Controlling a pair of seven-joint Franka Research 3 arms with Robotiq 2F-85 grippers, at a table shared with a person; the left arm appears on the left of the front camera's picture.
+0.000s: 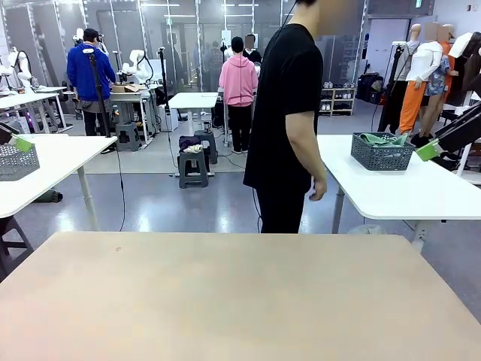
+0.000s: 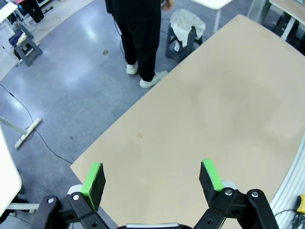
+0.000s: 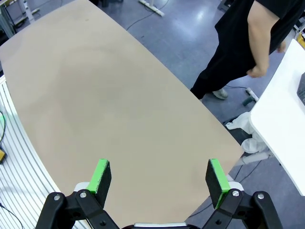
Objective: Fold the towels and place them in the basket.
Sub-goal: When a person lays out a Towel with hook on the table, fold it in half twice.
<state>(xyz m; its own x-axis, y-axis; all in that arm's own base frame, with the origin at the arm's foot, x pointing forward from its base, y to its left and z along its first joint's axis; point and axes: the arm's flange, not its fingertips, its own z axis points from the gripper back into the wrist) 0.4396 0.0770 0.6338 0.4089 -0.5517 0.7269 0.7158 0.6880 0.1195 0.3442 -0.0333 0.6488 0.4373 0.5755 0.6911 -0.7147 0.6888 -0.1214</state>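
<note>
The basket (image 1: 382, 156), dark grey with perforated sides, stands on a white side table (image 1: 391, 195) at the right, behind the beige work table (image 1: 240, 301). Crumpled pale green towels (image 1: 383, 139) lie in it. My left gripper (image 2: 152, 167) hangs open high above the beige table's near-left part, with nothing between its green pads. Open as well, my right gripper (image 3: 158, 164) hovers over the table's right edge, holding nothing. In the front view their green tips show at the left edge (image 1: 21, 143) and the right edge (image 1: 428, 150).
A person in black (image 1: 282, 120) stands at the table's far side, turned toward the right side table, one hand (image 1: 319, 188) hanging. A second grey basket (image 1: 15, 162) sits on a white table at the left. A pale cloth (image 2: 187, 23) lies on a stool beside the person.
</note>
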